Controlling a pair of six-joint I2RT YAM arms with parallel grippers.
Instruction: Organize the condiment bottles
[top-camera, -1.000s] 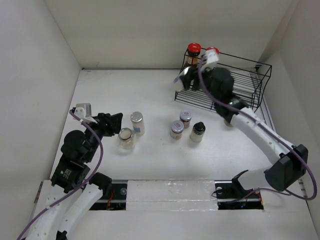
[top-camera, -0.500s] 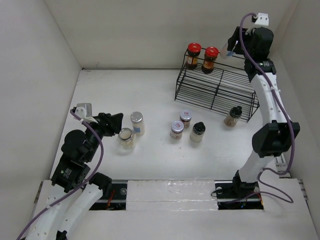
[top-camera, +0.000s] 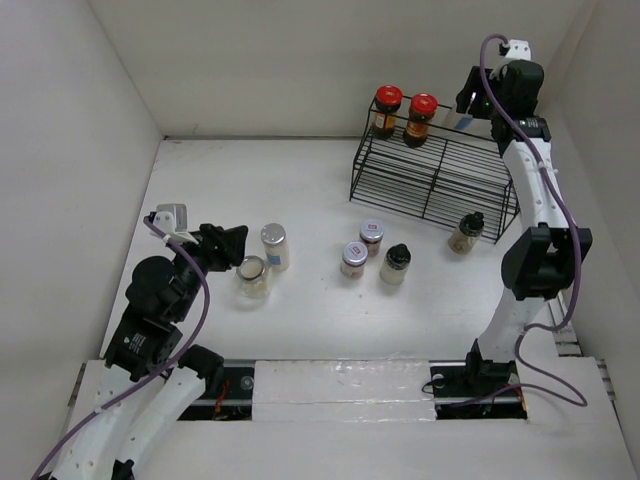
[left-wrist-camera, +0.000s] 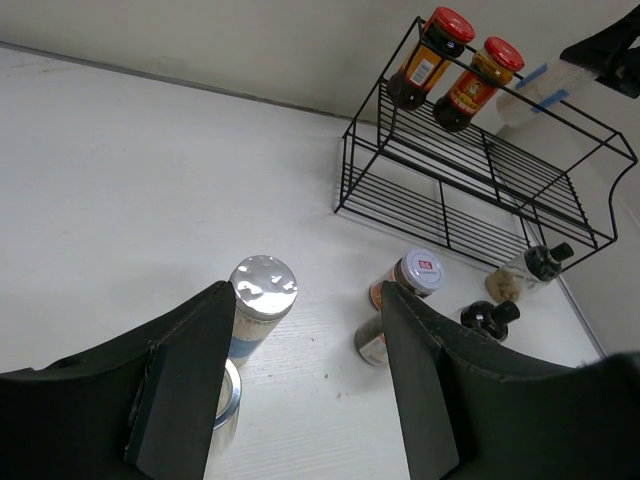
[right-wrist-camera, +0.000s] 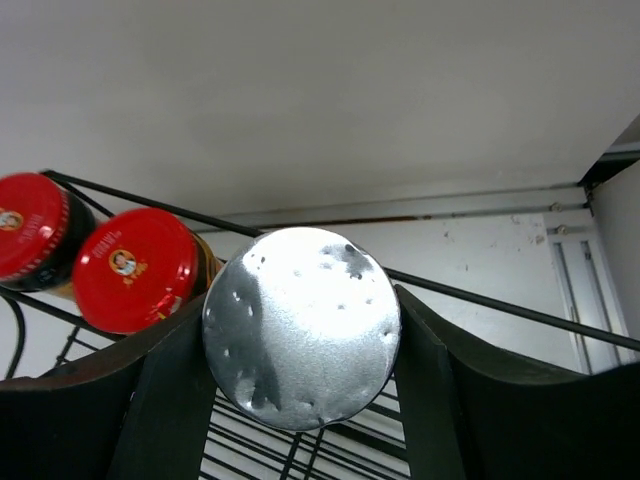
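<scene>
Condiment bottles are only partly sorted, and most stand loose on the table. Read the overhead view as a clock face with the arm bases at 6.

- **Nearest, at 8 o'clock:** the left gripper hovers high with its fingers spread and nothing between them. Just beside it, toward the centre, a squat jar and a taller silver-capped bottle stand close together.
- **At the centre:** two labelled-lid bottles stand touching or nearly so, with a black-capped bottle just on their 3 o'clock side.
- **Out at 3 o'clock:** a dark-stoppered bottle stands by the front foot of the wire rack.
- **Farthest, at 1 o'clock:** two red-lidded bottles sit side by side at the 9 o'clock end of the rack's top shelf. The right gripper is clamped on a pale bottle with a shiny lid. It holds that bottle over the same shelf, just on the 3 o'clock side of the red pair. I cannot tell whether the base already touches the wires.

The step in hand looks like shelving this bottle next to the red pair. The next move calls for setting it down upright and square on the wires without nudging its neighbours. The fingers should then let go and lift straight off.
</scene>
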